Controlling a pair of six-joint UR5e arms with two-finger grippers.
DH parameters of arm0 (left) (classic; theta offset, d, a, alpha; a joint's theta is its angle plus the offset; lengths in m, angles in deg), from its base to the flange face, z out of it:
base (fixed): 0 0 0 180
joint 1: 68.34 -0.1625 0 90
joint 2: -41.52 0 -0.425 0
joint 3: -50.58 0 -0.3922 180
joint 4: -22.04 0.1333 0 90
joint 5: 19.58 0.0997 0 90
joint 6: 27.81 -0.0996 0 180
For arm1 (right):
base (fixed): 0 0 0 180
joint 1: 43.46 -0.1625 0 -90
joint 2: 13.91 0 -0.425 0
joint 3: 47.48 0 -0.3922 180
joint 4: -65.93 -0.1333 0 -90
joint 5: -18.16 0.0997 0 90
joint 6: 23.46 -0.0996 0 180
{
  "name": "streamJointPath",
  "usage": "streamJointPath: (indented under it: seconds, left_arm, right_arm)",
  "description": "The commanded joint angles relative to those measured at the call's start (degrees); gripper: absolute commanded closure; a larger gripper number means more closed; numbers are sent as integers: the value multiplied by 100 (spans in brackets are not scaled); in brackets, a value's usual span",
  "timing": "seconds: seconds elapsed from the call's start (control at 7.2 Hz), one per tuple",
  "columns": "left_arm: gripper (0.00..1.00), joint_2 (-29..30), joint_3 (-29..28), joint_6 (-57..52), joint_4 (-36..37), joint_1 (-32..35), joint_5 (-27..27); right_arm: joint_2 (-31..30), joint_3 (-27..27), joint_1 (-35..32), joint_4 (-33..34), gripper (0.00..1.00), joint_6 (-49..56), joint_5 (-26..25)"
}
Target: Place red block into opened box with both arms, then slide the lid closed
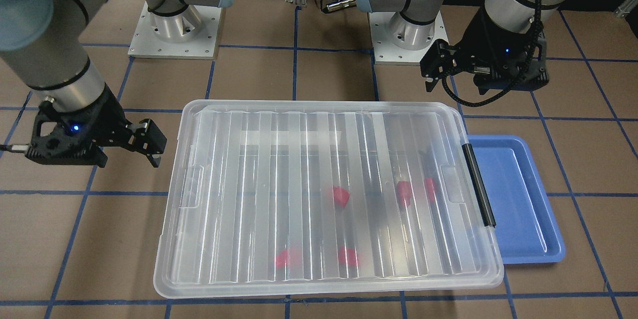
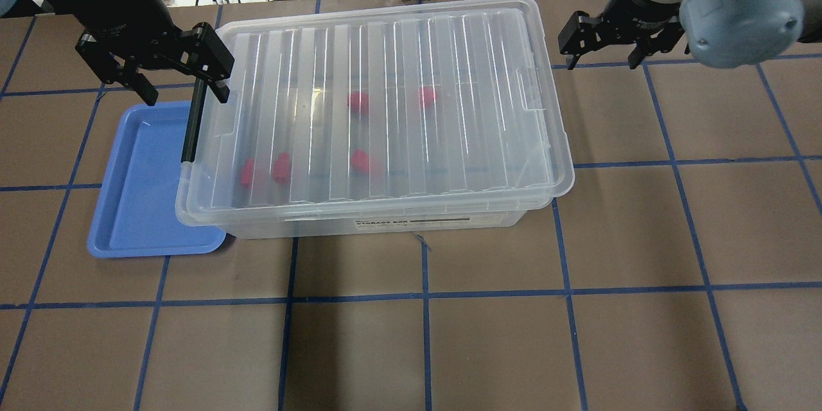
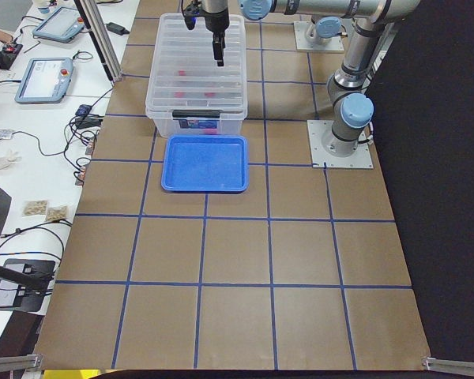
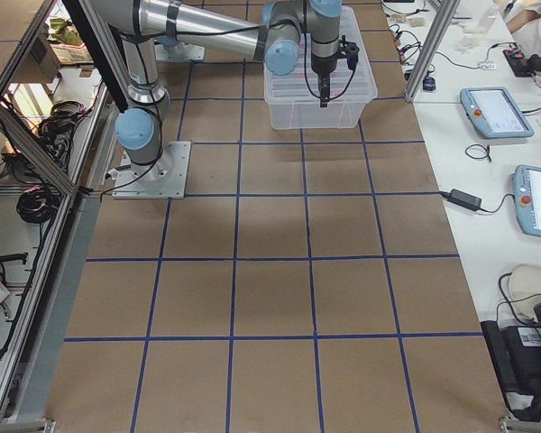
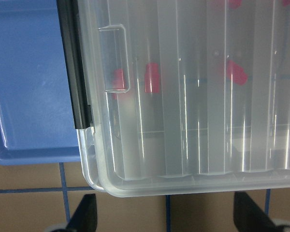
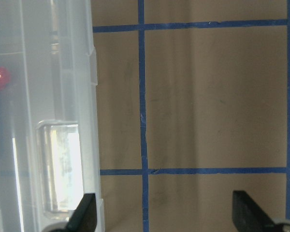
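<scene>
Several red blocks [image 2: 363, 162] lie inside the clear box [image 2: 385, 221] and show blurred through the ridged lid [image 2: 398, 77] lying on top of it. The lid sits shifted slightly toward my right, so the black bar [image 2: 192, 122] on the box's left short rim stays uncovered. My left gripper [image 2: 185, 93] hangs open and empty above that end, and the left wrist view has the lid's tab [image 5: 117, 58] and two red blocks [image 5: 152, 77] below it. My right gripper [image 2: 600, 54] is open and empty, off the box's far right corner, over bare table.
An empty blue tray [image 2: 141, 186] lies against the box's left end, partly under its rim. The table is brown with a blue tape grid. Both arm bases [image 1: 174, 25] stand behind the box. A side bench with tablets and cables runs along one side of the table.
</scene>
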Motion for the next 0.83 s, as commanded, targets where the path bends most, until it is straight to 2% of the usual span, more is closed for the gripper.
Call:
streamJointPath:
  seconds: [0.0,0.14,0.69]
  left_arm:
    - [0,-2,-6,4,6,0,-12]
    - [0,-2,-6,4,6,0,-3]
    - [0,7,-6,4,-3,0,-12]
  right_arm:
    - [-697,-261,-205,-975,0,-155,-16]
    - [-840,-245,-284,-1266,0,-261,-104]
    - [-815,-245,-399,-1269,0,-306,-210]
